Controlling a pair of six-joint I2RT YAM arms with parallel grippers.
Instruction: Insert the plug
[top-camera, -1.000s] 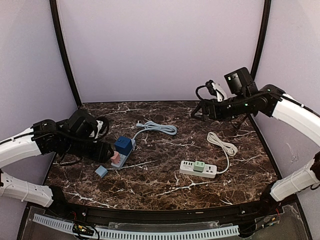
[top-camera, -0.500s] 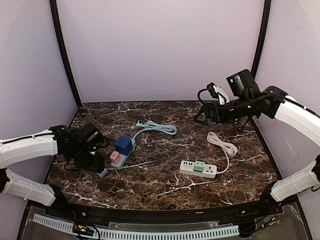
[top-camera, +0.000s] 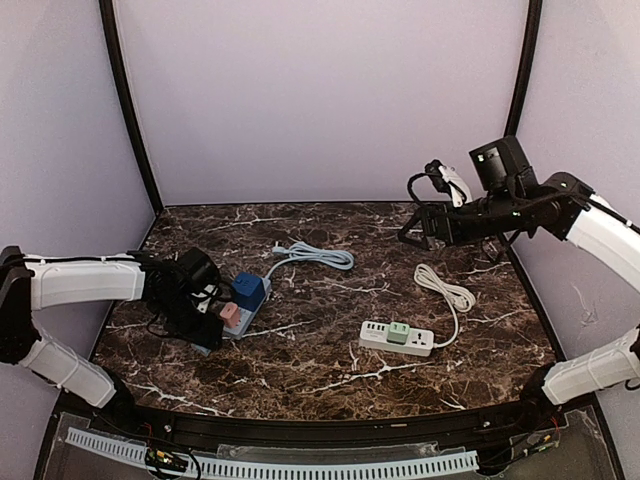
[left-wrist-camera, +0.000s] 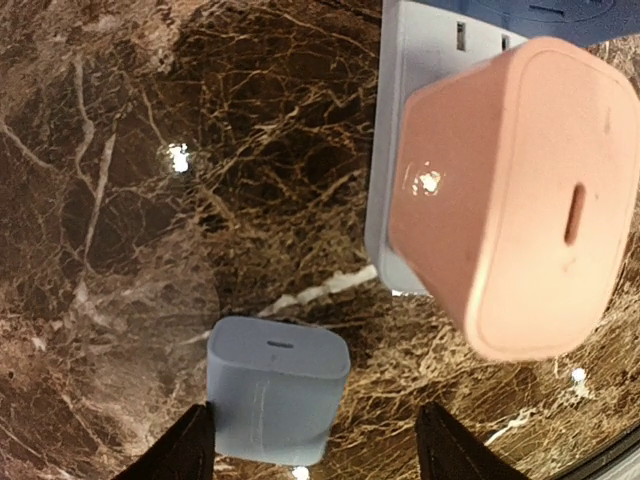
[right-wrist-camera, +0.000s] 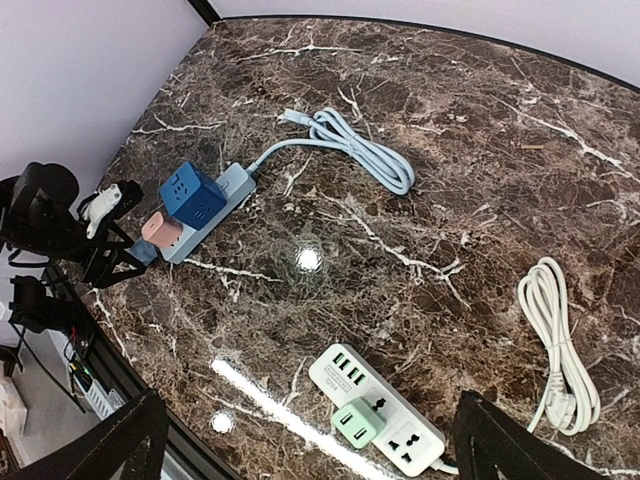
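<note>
A small light-blue plug (left-wrist-camera: 278, 390) lies on the marble table between my left gripper's (left-wrist-camera: 320, 455) open fingers, close to the left finger (left-wrist-camera: 188, 452) and not clamped. In the top view the left gripper (top-camera: 205, 335) is low over that plug, just left of the light-blue power strip (top-camera: 243, 318). The strip (left-wrist-camera: 398, 150) carries a pink plug (left-wrist-camera: 520, 200) and a dark blue cube adapter (top-camera: 247, 290). My right gripper (top-camera: 410, 232) is open and empty, held high at the back right.
A white power strip (top-camera: 397, 338) with a green adapter (right-wrist-camera: 355, 420) lies at centre right, its coiled white cable (right-wrist-camera: 560, 340) beyond it. The light-blue strip's cable (top-camera: 315, 255) is coiled at the back centre.
My left gripper has swung in and dropped over the light-blue plug, which it now straddles. My right arm has drifted slightly right and up.
</note>
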